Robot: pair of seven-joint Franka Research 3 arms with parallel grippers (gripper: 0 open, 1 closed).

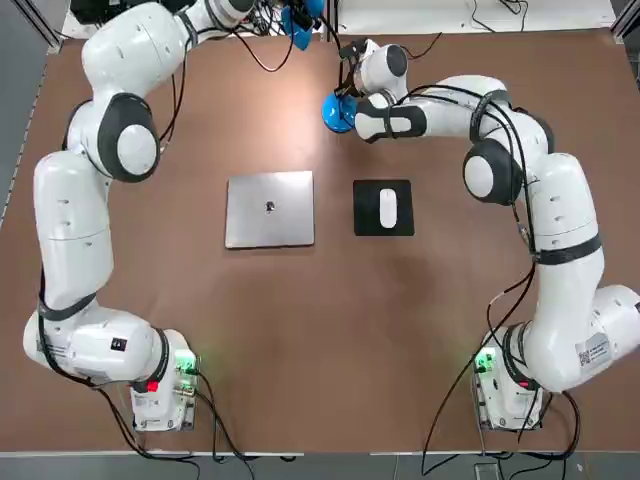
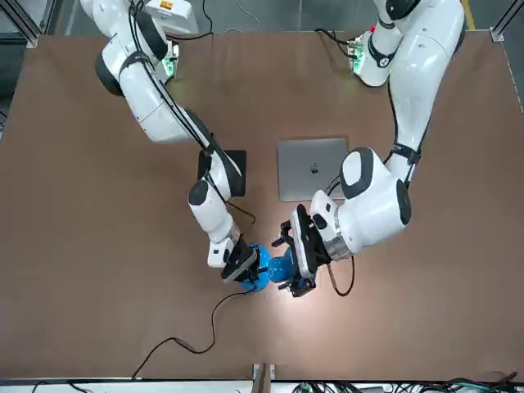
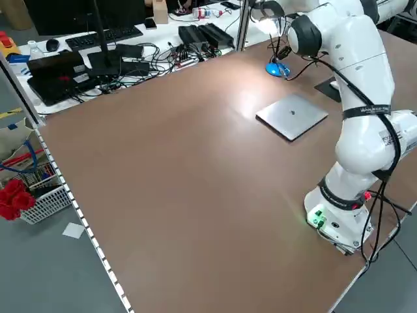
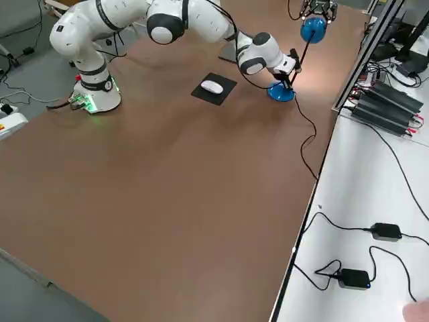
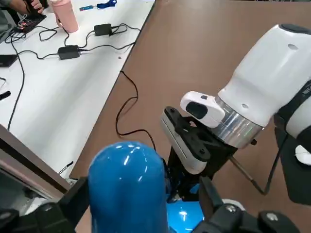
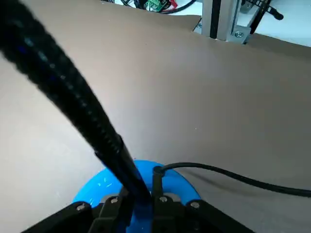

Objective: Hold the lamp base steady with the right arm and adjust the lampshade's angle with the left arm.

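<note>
At the table's far edge, the right gripper (image 6: 138, 206) was closed on the foot of the black gooseneck (image 6: 63, 92), pinning the lamp base (image 1: 337, 112) to the brown table (image 1: 300, 330); the left gripper (image 5: 141, 206) was open around the lampshade (image 5: 127, 187), raised above the base; a closed laptop (image 1: 270, 208) and a mouse (image 1: 387, 208) lay mid-table, well apart from the lamp.

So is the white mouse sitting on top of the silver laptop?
No, the small white mouse lies on a black square mouse pad beside the closed silver laptop.
</note>
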